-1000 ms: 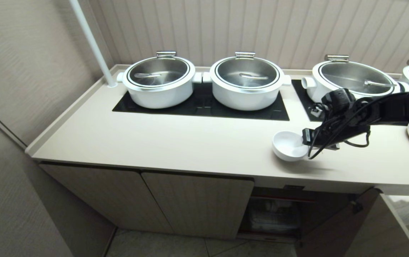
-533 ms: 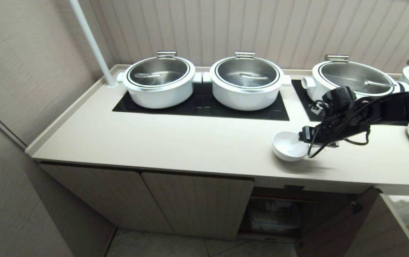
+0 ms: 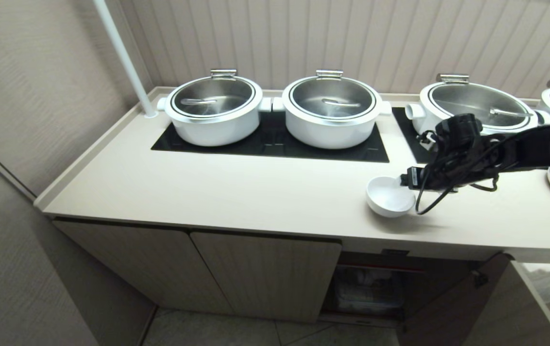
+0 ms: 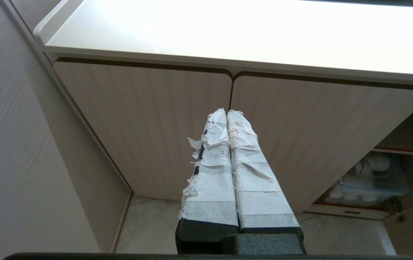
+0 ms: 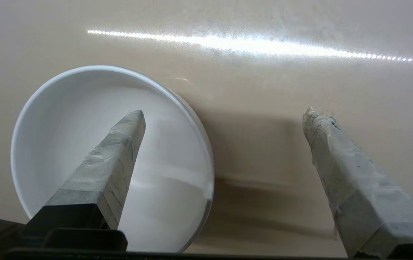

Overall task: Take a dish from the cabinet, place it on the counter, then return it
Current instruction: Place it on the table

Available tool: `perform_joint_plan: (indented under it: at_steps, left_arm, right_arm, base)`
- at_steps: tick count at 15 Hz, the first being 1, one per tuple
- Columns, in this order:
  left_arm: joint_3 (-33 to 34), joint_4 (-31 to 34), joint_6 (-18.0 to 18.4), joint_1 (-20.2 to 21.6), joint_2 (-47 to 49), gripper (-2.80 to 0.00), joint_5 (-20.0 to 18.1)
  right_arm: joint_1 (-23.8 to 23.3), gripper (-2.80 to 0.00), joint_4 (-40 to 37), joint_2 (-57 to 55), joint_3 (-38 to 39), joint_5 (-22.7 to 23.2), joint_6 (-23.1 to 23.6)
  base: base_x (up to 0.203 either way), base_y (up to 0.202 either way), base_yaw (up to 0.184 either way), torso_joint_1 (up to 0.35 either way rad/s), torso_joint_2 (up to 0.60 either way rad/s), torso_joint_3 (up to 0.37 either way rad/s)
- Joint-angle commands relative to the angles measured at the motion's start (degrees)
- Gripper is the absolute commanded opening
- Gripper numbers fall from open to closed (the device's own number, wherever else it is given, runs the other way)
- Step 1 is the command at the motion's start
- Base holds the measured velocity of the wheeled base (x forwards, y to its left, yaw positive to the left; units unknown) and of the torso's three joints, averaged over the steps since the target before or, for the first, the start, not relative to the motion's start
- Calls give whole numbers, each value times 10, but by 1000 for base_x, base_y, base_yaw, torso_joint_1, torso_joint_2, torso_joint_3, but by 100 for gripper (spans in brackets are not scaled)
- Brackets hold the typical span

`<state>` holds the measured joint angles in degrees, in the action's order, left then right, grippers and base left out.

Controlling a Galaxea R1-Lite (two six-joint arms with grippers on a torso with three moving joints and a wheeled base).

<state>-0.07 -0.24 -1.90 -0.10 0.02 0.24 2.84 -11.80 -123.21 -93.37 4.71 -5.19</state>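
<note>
dish (image 3: 389,196): small white bowl, upright on the counter (image 3: 236,192), near its front edge, right of centre. empty inside.
right gripper (image 5: 224,119): fingers spread wide, holding nothing; one taped finger (image 5: 114,162) above the bowl's hollow, the other over bare countertop beside the rim. arm reaches in from the right.
left gripper (image 4: 227,115): taped fingers pressed together, empty, low in front of the closed cabinet (image 4: 177,122) doors.
cabinet, right bay: door open, clear bin of white ware (image 4: 372,178) on the shelf.
white pots (image 3: 213,113): steel-lidded, on black glass panels (image 3: 275,142) behind the dish.
</note>
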Motion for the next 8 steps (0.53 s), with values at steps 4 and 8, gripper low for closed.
perform_joint_plan:
  at_steps: [4,8]
  left_arm:
    - [1,0,0,0,0,-280,0]
    - [0,0,0,0,0,-280,0]
  right_arm:
    - [2,0,233,40,138,-23,47]
    - [4,0,404,75,238,-21,60]
  base:
    - [0,0,0,0,0,0]
    - [0,0,0,0,0,0]
